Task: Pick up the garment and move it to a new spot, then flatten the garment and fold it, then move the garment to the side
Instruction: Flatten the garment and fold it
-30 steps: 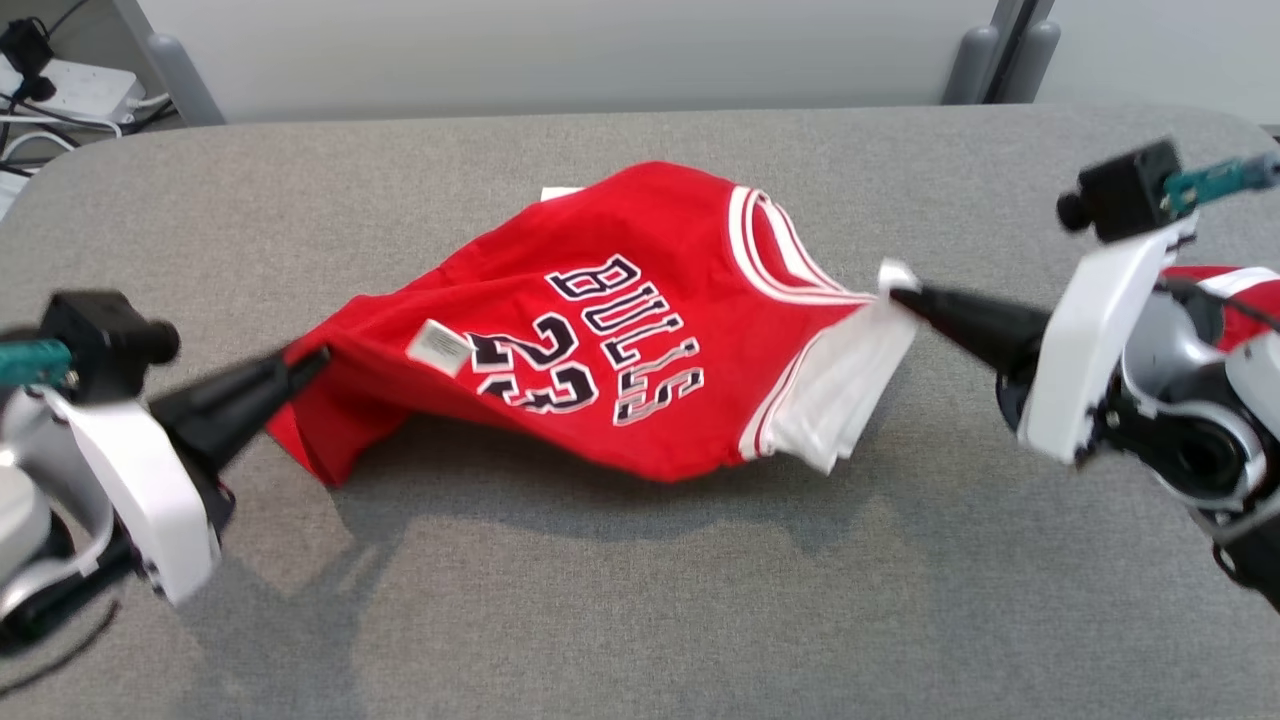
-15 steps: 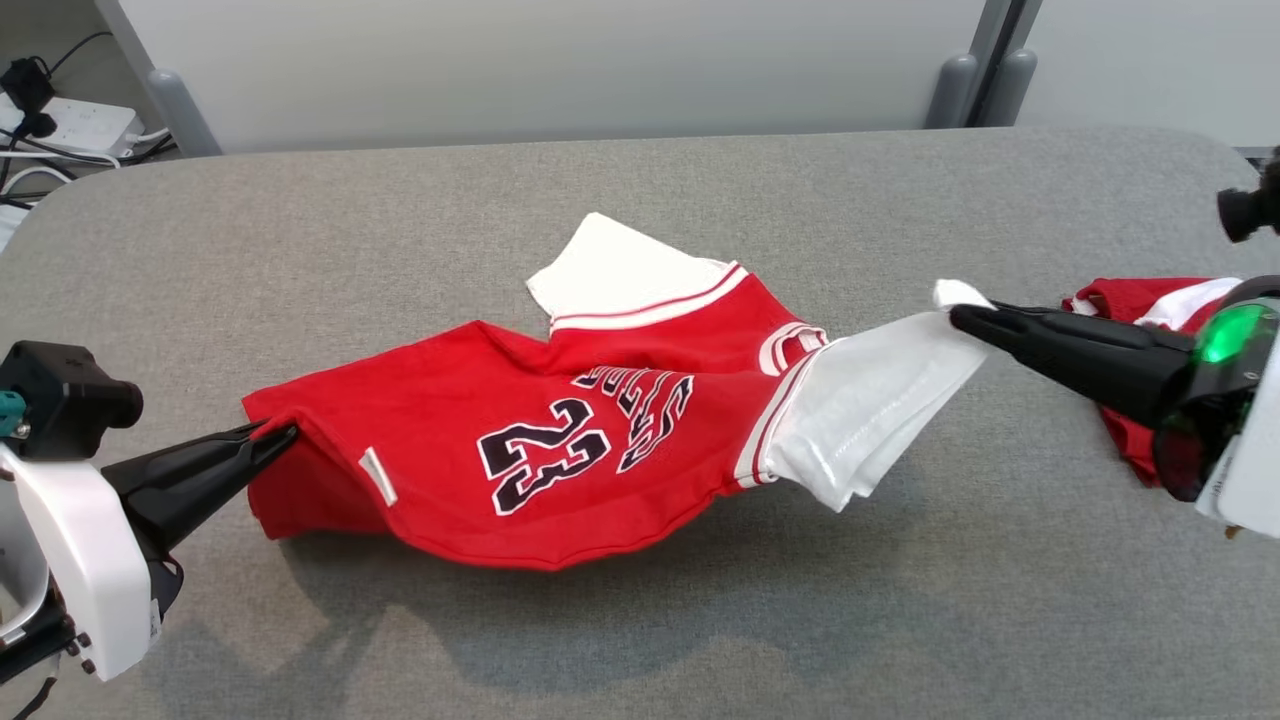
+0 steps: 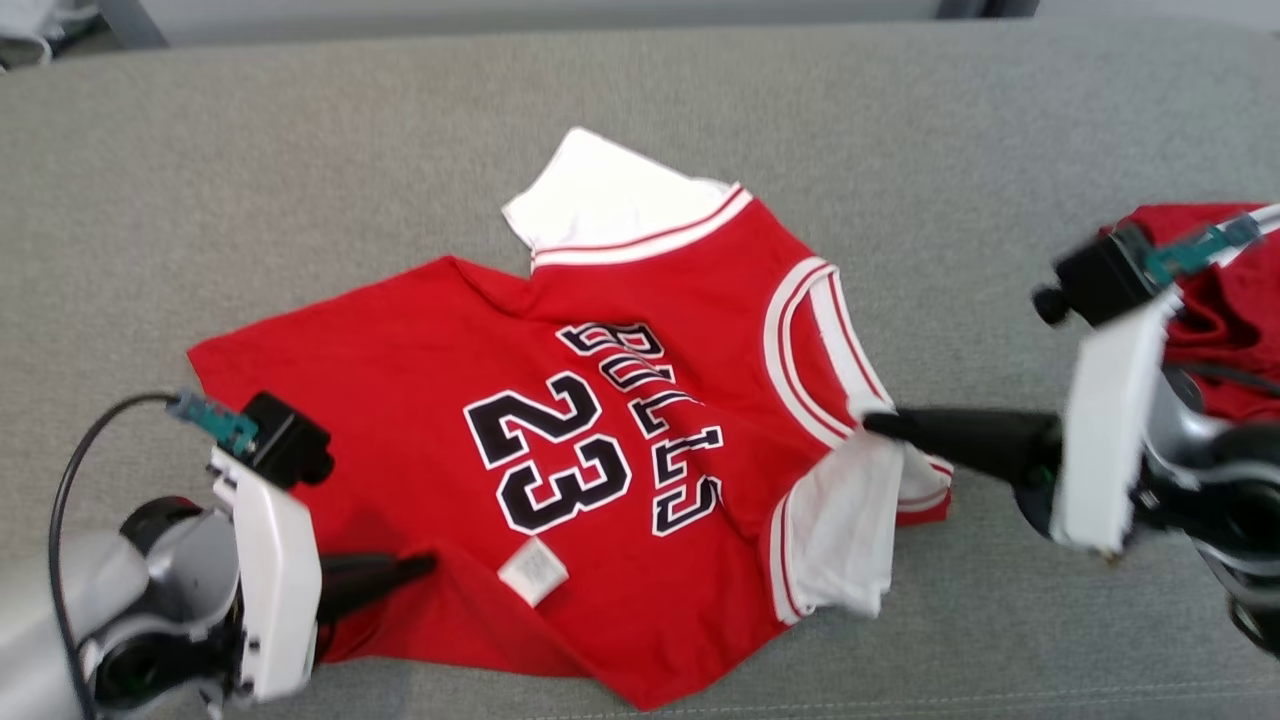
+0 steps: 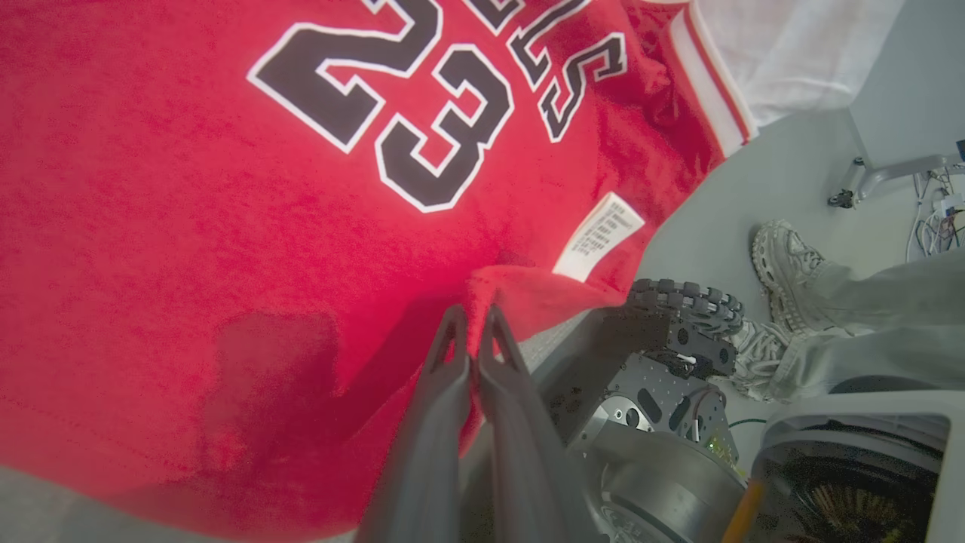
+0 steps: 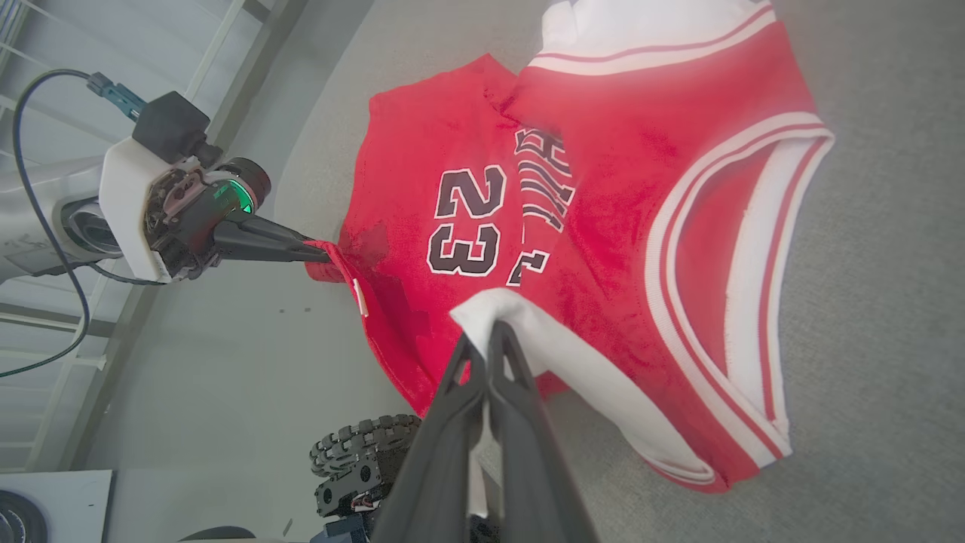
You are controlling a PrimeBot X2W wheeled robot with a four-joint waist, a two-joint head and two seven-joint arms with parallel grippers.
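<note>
The red Bulls jersey (image 3: 620, 400) is now spread, number side up, on the grey table (image 3: 300, 180). Half a second ago it was hung bunched and stretched in the air between the two grippers. The head view is also tilted lower than before, so part of the shift is owed to the camera.

The left gripper (image 3: 425, 566) is clamped on a fold of the red hem (image 4: 513, 290) close to the care label (image 3: 533, 572). The right gripper (image 3: 872, 424) is clamped on the edge of the near white sleeve (image 3: 850, 520). The far white sleeve (image 3: 600, 200) is laid flat on the table, while the near one is rumpled and the pinched hem corner is held raised.

The move to a new spot is judged done and the flattening under way. The near edge is yet to be drawn smooth before any fold. A second red garment (image 3: 1225, 290) is lying at the right edge, apart from the jersey.
</note>
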